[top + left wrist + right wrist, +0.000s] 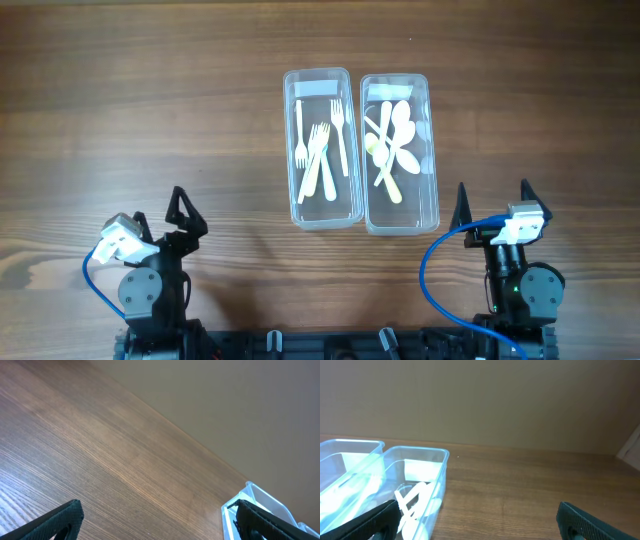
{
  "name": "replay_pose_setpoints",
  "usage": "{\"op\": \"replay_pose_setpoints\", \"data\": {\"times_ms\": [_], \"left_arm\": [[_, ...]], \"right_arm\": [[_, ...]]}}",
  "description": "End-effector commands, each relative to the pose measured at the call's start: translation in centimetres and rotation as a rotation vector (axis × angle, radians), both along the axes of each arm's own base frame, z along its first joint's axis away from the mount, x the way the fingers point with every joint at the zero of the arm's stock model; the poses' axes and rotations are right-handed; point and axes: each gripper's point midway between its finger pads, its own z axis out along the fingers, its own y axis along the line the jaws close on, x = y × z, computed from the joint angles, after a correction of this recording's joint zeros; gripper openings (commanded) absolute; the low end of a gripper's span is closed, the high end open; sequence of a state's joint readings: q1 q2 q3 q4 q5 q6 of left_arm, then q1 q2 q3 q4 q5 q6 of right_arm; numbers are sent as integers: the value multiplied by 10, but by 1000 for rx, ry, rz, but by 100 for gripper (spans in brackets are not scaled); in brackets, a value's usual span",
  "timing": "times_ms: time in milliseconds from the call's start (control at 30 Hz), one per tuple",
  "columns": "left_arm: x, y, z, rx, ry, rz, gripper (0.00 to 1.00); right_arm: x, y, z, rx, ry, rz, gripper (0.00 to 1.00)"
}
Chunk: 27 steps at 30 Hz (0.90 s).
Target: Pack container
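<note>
Fork container point(291, 150) beside spoon container point(434, 150); left hand point(156, 510), right hand point(477, 510) both apart, empty.

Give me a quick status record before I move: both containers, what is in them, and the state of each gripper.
left container: clear, no lid on, holds forks
right container: clear, no lid on, holds spoons
layout: containers side by side on the table
left gripper: open, empty, apart from both containers
right gripper: open, empty, just off the right container's near corner
</note>
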<state>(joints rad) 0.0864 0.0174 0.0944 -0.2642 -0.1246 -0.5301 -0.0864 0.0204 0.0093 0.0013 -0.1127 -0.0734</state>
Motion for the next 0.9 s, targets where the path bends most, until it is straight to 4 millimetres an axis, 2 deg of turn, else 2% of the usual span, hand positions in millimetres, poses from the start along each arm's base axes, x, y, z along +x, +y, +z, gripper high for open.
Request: {"op": "replay_pose_setpoints", "data": {"times_ms": [0, 133, 367, 867], "left_arm": [[1, -5, -1, -13, -11, -27, 100], [1, -5, -1, -2, -9, -30, 100], [3, -23, -2, 247, 33, -179, 100], [3, -26, -2, 261, 33, -196, 100]], "right_arm": [[0, 3, 1, -6, -10, 13, 100], [0, 3, 1, -6, -10, 13, 100], [0, 3, 1, -6, -9, 13, 100], [0, 3, 1, -6, -7, 13, 100]]}}
